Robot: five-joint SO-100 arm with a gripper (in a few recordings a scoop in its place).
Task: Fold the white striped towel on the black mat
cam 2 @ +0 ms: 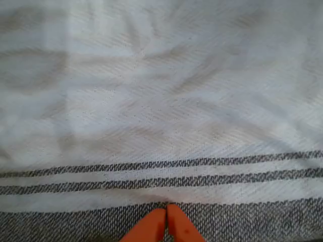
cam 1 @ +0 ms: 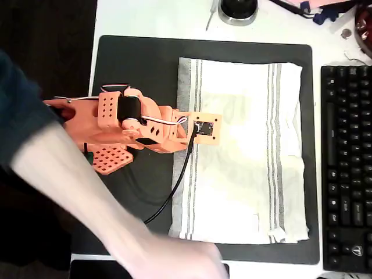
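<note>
Hovering low over the left striped band of the white striped towel [cam 1: 241, 154], as the overhead view has it, the gripper [cam 2: 167, 223] shows in the wrist view as two orange tips pressed together with no gap, pointing at the dark woven border; I can't see any cloth pinched between them, so I read it as closed and empty, though contact with the fabric can't be ruled out. Towel lies spread flat, mildly wrinkled, on the right half of the black mat [cam 1: 136, 64], all edges inside the mat, right edge near the black keyboard [cam 1: 347, 168]. No fold made yet. Risks, my read: closed tips coming down on thin cloth would push and bunch it rather than pick it up; a pinch in from the edge could lift a ridge instead of the hem, giving a skewed fold; the black cable [cam 1: 177, 189] trailing over the towel's left edge could snag or drag the fabric as the arm sweeps across. A person's arm [cam 1: 75, 186] reaches across the lower left and could get in the way. Nothing readable: keyboard legends too small, no brand or label legible on towel or mat.
</note>
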